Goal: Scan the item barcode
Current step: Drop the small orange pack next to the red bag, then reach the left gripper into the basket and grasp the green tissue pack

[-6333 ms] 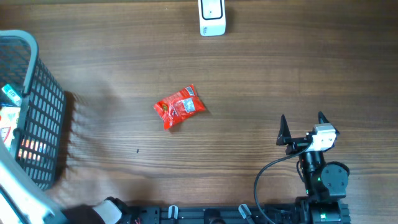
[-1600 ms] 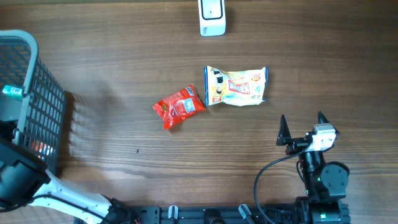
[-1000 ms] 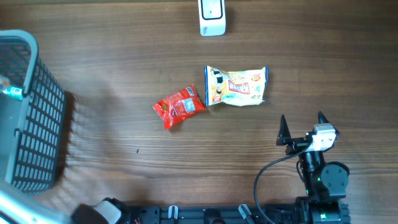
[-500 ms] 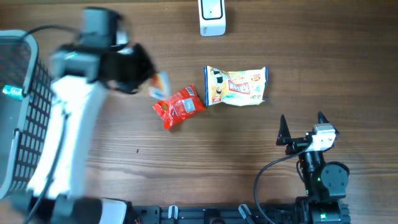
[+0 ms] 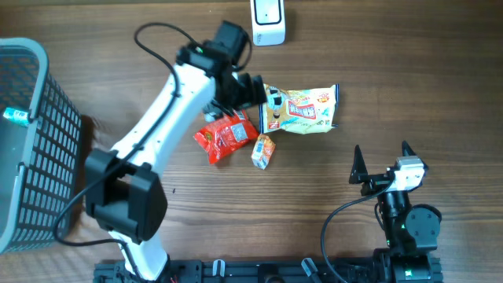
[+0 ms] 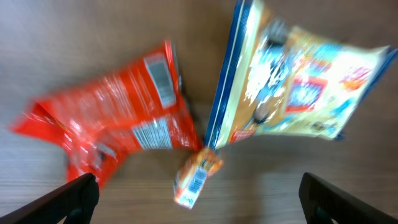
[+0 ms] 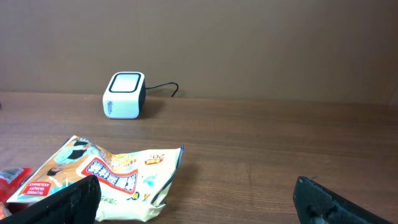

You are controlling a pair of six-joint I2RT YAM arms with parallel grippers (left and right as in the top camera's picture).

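A dark wood-grain surface (image 5: 409,86) fills the overhead view. A grey mesh basket (image 5: 47,157) stands at its left edge. The white left arm (image 5: 169,110) reaches diagonally across to the middle. Its left gripper (image 5: 253,93) hangs with fingers spread wide and nothing between them, above the gap between two packets. A yellow snack bag (image 5: 302,108) lies flat near the centre, and a crumpled red packet (image 5: 226,135) lies just to its left. A white barcode scanner (image 5: 268,22) sits at the far edge, well apart from both. A small orange carton (image 5: 262,151) lies below the bag's corner, beside the red packet. The right gripper (image 5: 383,161) rests open at the near right.
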